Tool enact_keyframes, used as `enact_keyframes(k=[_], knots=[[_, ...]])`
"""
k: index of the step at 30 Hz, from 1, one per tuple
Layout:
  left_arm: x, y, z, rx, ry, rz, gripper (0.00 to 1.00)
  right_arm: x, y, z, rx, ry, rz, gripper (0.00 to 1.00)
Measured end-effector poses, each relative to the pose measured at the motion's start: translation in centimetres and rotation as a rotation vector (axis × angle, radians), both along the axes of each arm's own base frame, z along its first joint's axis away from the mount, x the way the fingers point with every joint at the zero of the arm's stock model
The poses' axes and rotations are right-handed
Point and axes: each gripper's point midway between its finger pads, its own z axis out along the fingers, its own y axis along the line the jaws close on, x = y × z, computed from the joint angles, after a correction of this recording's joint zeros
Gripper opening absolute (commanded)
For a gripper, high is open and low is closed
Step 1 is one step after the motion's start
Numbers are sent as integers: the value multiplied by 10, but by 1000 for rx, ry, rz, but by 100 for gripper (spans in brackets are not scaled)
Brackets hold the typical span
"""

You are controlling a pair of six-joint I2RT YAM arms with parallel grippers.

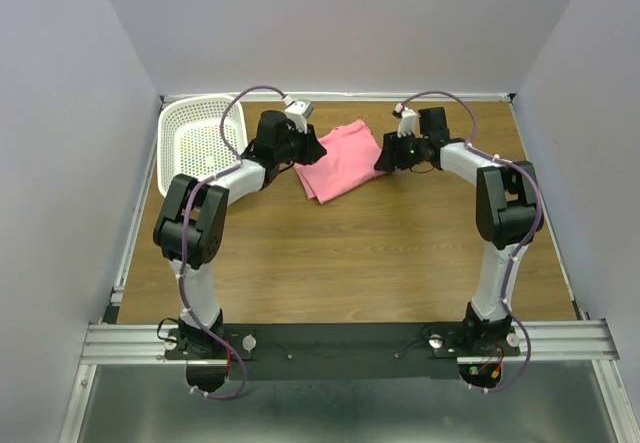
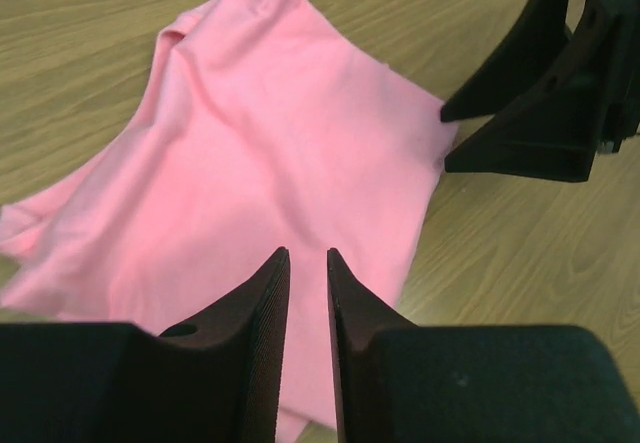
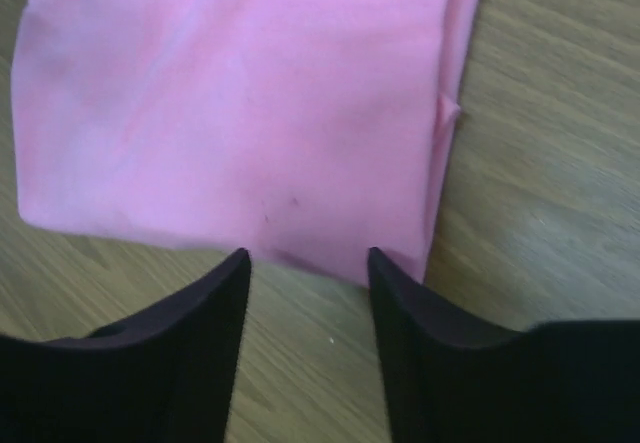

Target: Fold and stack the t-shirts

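Toward the far middle of the table [image 1: 350,263] lies the t-shirt [image 1: 340,158], a salmon-pink folded bundle set at a slant, flat on the wood. It sits between the two arms. The left gripper [image 1: 308,150] is at its left edge and the right gripper [image 1: 384,159] at its right corner.

From the left wrist, the left gripper's fingers [image 2: 262,303] reach over the near part of the cloth. They are drawn almost together, with only a thin slit between them and pink showing through it. They pinch no cloth. The right gripper's dark tips show at the shirt's far right corner, just beside the cloth.

From the right wrist, the right gripper stands released, its fingers [image 3: 225,303] spread wide. Their tips stop at the shirt's near folded edge, with bare wood and that hem in the gap and nothing held. That edge runs fairly straight. The right side shows doubled layers with a small tuck of cloth poking out. The left end of the bundle is looser and rumpled.

Bare wood stretches wide on the near side, between the shirt and the arm bases. A white perforated basket [image 1: 172,153] stands at the far left corner, well apart from the shirt.
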Motion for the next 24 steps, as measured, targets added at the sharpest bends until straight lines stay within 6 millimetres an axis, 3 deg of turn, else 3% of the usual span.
enact_keyframes(k=[1,5,8,11,14,18,24], knots=[[3,-4,0,-15,8,-7,24,-5,-4,-1,-7,8,-4,42],[31,-22,4,-75,2,-25,21,-7,-12,2,6,15,-16,31],[48,-30,-13,-97,41,-13,19,-11,-9,-1,34,50,-16,29],[52,-31,-38,-105,109,5,18,-12,-8,-15,66,105,-15,29],[54,-26,-60,-109,175,30,18,-17,-11,-34,96,179,-26,29],[63,-17,-70,-125,220,68,17,-14,-19,-33,117,197,-51,29],[82,16,-77,-170,271,161,18,-13,-26,-34,133,215,-68,29]])
